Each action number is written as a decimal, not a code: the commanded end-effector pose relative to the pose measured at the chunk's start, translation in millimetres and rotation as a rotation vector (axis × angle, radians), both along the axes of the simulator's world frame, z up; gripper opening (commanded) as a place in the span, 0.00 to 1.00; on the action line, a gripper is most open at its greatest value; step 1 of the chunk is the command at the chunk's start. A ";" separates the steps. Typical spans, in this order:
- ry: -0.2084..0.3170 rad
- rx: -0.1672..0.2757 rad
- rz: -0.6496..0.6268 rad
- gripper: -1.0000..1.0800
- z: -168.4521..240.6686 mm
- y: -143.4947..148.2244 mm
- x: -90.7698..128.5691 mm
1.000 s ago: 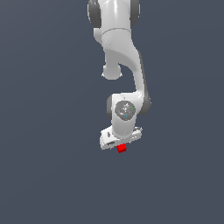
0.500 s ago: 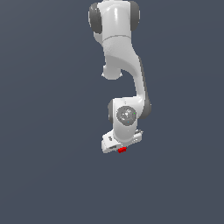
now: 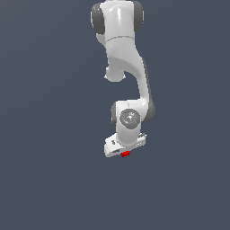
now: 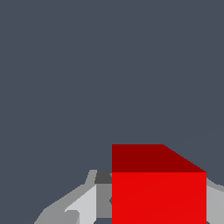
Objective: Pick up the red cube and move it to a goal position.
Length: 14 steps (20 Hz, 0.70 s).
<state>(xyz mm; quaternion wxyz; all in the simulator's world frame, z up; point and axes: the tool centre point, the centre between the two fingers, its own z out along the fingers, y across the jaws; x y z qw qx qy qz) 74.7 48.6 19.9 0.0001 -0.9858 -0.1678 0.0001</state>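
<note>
Fingers point(image 4: 83, 205) flank the cube point(image 4: 158, 192) (only a red sliver under the hand in the exterior view), apparently gripping it for the carry to the goal.

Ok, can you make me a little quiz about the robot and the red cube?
1. True or false: the cube is blue.
2. Where is the cube in the exterior view? A) far away from the arm B) right under the gripper, mostly hidden by it C) on top of the arm
3. Fill in: in the wrist view, the cube sits between the gripper's grey ____.

Key
1. False. It is red.
2. B
3. fingers. One shows on each side of the cube, though whether they press on it cannot be told.
</note>
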 end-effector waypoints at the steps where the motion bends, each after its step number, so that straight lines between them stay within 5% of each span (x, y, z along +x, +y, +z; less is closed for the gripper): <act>1: 0.000 0.000 0.000 0.00 0.7 -0.2 -0.3; 14: 0.000 -0.001 0.000 0.00 35.4 -13.7 -23.5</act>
